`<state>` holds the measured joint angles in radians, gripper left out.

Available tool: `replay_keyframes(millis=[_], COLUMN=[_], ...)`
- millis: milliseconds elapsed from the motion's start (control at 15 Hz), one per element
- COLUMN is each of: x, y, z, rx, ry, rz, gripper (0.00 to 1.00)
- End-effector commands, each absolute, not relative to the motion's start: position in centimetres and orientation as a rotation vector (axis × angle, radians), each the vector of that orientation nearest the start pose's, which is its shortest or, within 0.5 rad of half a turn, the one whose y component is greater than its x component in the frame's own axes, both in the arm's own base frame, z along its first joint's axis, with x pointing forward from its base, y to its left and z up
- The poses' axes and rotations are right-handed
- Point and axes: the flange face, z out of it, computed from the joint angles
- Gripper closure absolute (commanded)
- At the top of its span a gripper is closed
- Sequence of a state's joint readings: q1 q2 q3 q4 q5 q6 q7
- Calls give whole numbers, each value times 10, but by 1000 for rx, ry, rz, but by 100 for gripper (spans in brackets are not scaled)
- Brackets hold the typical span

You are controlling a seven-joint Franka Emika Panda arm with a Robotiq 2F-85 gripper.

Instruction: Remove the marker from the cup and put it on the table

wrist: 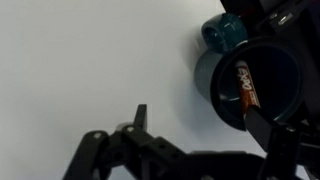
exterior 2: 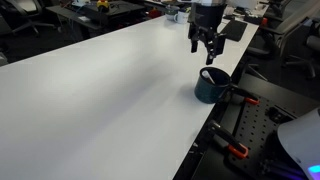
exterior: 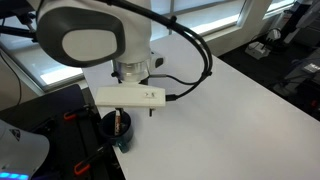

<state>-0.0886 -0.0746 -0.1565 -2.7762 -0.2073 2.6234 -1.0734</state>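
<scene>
Teal-black cup [wrist: 272, 72] on the white table [exterior 2: 120, 90] holds the red-ended marker [wrist: 243, 88], not yet lifted out; just above the cup hangs the gripper [exterior 2: 204, 52], spread apart and empty.

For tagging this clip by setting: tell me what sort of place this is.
Probably an office or lab workspace. A large white table sits under a robot arm, with cluttered desks behind it and big windows along one side.

Light: bright, even; white surface [exterior 2: 100, 90] near glare around the cup [exterior 2: 211, 86]. Shadows: faint, soft beside the cup. Wrist view: jaws dark, unfocused. All views soft.
</scene>
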Motion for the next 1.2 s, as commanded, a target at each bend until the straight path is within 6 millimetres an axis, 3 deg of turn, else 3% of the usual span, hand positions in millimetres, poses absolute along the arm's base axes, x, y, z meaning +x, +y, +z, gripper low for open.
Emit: replay_keyframes(millis=[0,67,200,400,600,667,933,1133], x=[379,369,379,372,349,362,355,359], y=[-71,-66,-62,-59,-60,-62,-63,-63], z=[239,238,238,240,245,231,240,227], rx=[-2795,-2798,-2798,-2809,-2701,-2739,-2715,-2756], ry=[-1492,-1489,-1490,-1473,-1510,-1484,-1481,-1446], rz=[47,42,75,153,375,295,365,327], gripper=[0,0,0,0,0,0,0,0])
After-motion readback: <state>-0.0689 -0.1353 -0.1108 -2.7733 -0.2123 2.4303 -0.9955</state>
